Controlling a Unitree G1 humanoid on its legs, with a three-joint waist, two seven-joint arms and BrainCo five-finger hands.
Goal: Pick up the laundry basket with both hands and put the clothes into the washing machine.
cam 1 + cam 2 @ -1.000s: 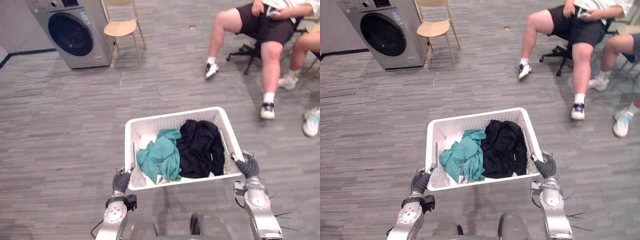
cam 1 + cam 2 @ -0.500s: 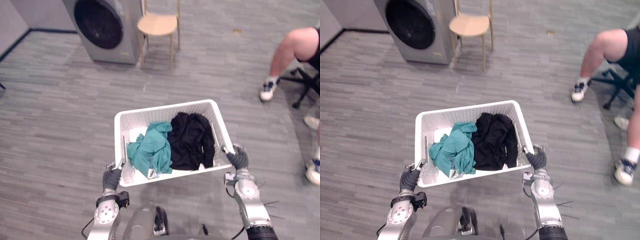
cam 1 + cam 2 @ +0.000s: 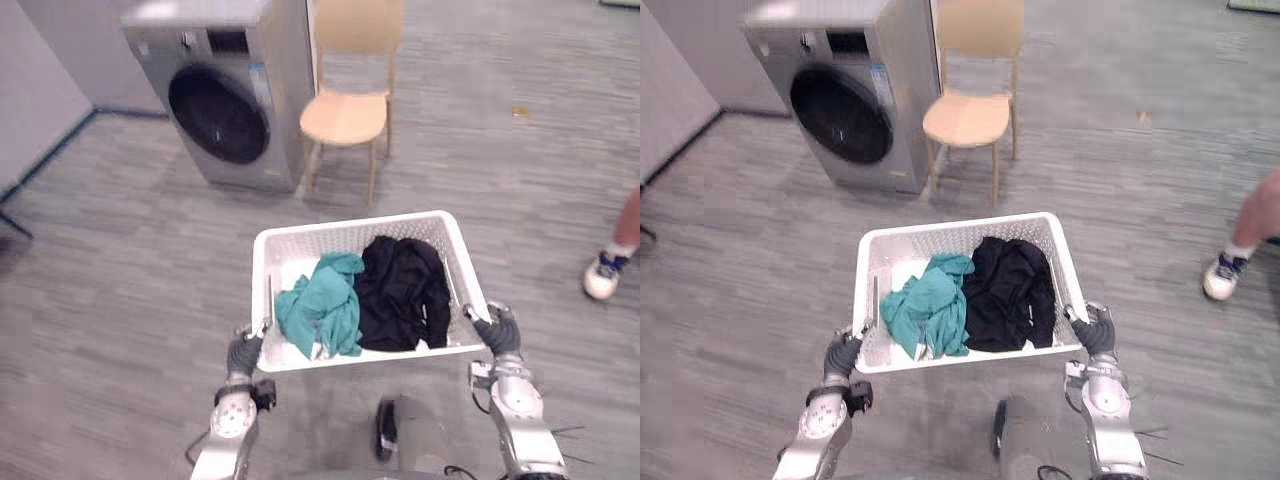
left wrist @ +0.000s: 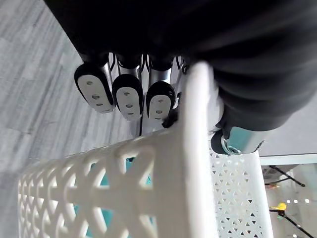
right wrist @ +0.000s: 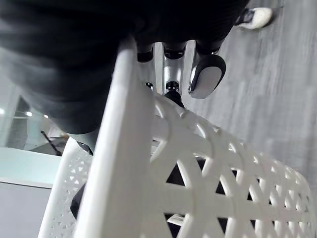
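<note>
Laundry basket (image 3: 352, 222), stiff plastic and likely light, hangs between left hand (image 3: 243, 352) and right hand (image 3: 497, 335), each curled round a side rim.

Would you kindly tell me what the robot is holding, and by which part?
The laundry basket, by its top rim: left hand curled over the left side, right hand over the right.

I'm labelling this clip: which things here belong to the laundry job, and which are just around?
Job: laundry basket, teal garment, black garment, washing machine, left hand and right hand gripping its rim.
Just around: chair, person's shoe.
</note>
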